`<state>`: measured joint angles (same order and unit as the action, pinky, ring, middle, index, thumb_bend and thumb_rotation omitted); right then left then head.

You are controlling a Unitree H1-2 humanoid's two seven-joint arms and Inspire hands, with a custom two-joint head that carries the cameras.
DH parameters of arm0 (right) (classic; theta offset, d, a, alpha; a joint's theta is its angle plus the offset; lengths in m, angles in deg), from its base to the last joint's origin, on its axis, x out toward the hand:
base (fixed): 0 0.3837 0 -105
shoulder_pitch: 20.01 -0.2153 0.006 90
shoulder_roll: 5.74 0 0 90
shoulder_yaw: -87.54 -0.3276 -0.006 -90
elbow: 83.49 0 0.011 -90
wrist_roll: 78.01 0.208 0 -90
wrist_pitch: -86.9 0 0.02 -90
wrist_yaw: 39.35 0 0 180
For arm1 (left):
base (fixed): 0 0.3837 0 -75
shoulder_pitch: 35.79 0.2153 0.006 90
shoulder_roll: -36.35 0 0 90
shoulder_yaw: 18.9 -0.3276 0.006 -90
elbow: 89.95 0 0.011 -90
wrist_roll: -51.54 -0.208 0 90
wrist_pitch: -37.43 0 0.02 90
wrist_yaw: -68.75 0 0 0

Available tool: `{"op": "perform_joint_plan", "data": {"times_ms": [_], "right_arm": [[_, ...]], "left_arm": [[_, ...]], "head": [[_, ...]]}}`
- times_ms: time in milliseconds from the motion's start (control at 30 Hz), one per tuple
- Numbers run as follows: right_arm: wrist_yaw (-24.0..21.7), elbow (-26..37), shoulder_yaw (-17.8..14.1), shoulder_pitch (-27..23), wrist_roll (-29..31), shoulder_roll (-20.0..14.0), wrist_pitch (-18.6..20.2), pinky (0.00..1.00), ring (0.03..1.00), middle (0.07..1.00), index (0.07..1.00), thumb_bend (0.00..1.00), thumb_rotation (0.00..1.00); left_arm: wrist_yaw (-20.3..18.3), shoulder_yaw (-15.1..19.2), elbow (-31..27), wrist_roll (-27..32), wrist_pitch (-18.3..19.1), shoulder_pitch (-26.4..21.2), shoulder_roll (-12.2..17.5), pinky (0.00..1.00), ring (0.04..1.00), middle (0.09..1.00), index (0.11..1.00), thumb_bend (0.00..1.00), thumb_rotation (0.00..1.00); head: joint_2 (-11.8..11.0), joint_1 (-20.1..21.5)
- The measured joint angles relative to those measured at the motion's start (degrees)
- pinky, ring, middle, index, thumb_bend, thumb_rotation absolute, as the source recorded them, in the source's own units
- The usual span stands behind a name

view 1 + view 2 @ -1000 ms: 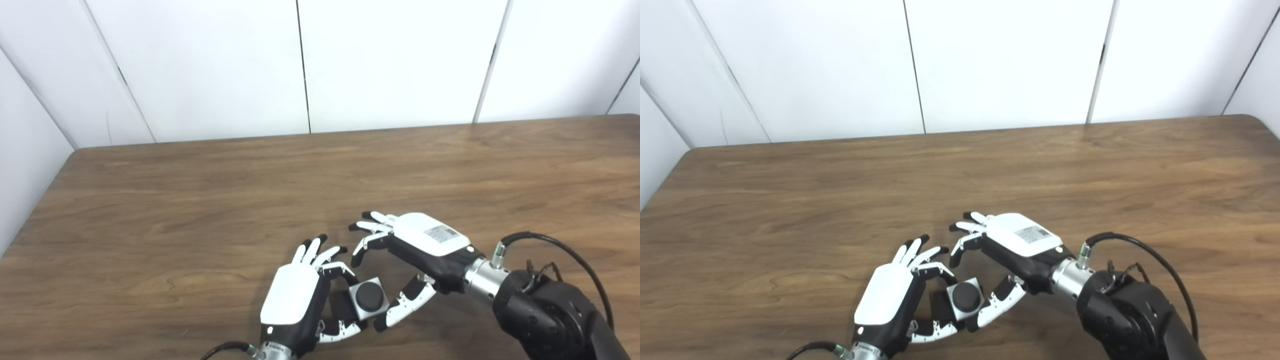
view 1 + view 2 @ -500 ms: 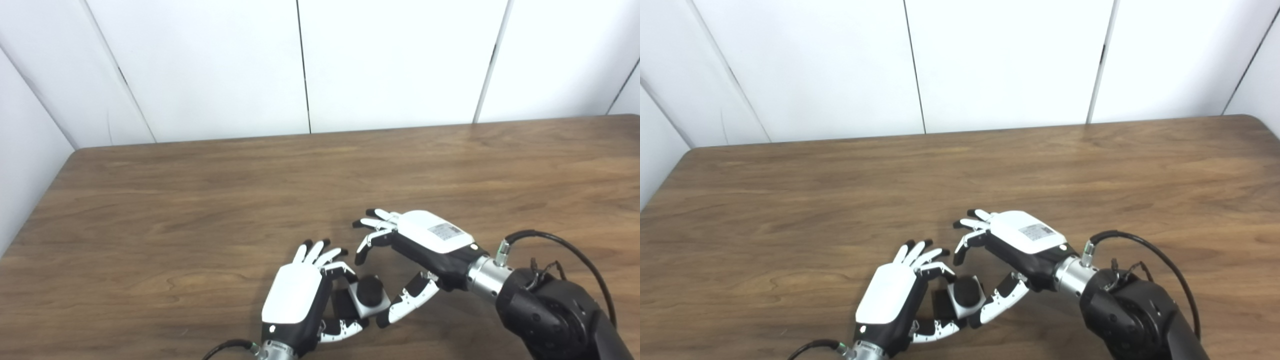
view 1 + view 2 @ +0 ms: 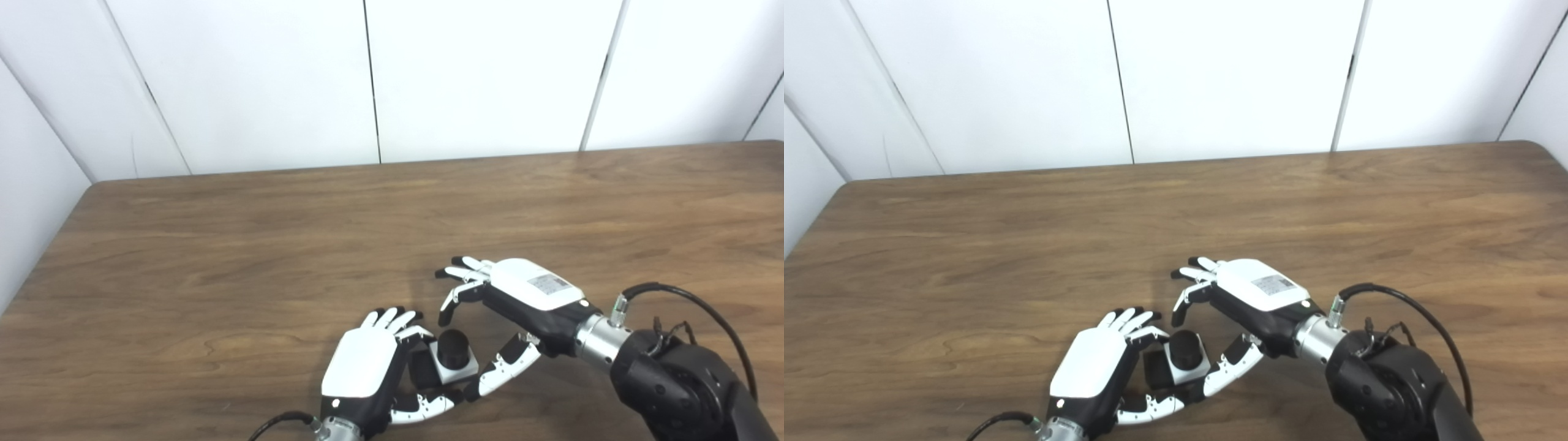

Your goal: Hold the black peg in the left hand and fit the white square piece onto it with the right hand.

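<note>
Low at the near edge of the wood-grain counter (image 3: 245,245), the left hand (image 3: 367,373), with its glossy white back shell and black-tipped fingers, is opening around the assembled pair: the black peg (image 3: 454,349), a short matte cylinder with a flat round top, stands up through the white square piece (image 3: 456,367), a pale blocky collar with straight edges seated around the peg's lower part. The left fingers curl over the far side and its thumb reaches under the near side, so that hand is letting go of the pair just above or on the counter; which one cannot be told. The right hand (image 3: 514,306) sits just beside, its white plate bearing a small printed label, its fingers spread and bent over the space beyond the peg, its segmented thumb (image 3: 502,370) stretched toward the square piece's near right corner; whether the tip touches it is unclear. That hand grips nothing, its fingers apart. A black cable (image 3: 680,300) loops from its metal wrist. Smooth white wall panels (image 3: 478,73) with dark seams rise behind the counter.
</note>
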<state>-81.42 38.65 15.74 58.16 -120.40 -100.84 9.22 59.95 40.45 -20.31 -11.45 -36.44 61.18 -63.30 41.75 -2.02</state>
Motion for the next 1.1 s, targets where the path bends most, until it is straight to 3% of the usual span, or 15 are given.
{"op": "perform_joint_plan", "data": {"times_ms": [300, 700, 1100], "right_arm": [[0.0, 0.0, -0.2, 0.1, 0.3, -0.3, 0.0, 0.99, 1.0, 0.934, 0.643, 1.0, 0.36], [0.0, 0.0, -0.5, 0.1, 0.4, -0.3, 0.2, 1.0, 1.0, 0.94, 0.652, 1.0, 0.36], [0.1, 0.0, -1.9, 0.1, 0.9, -0.4, 0.4, 1.0, 1.0, 0.939, 0.65, 1.0, 0.34]], "left_arm": [[-0.6, 0.0, -0.2, -2.1, 0.0, 0.0, -0.1, 0.97, 0.978, 0.962, 0.917, 0.87, 0.65], [-1.4, 0.3, -0.6, -2.1, 0.0, 0.0, -0.2, 0.99, 1.0, 1.0, 0.99, 0.9, 0.69], [-7.2, 1.9, -3.7, -1.5, 1.2, 0.2, -0.5, 1.0, 1.0, 1.0, 1.0, 0.9, 0.66]], "head": [[-0.2, 0.0], [-0.5, -0.1], [-0.8, -0.4]]}}
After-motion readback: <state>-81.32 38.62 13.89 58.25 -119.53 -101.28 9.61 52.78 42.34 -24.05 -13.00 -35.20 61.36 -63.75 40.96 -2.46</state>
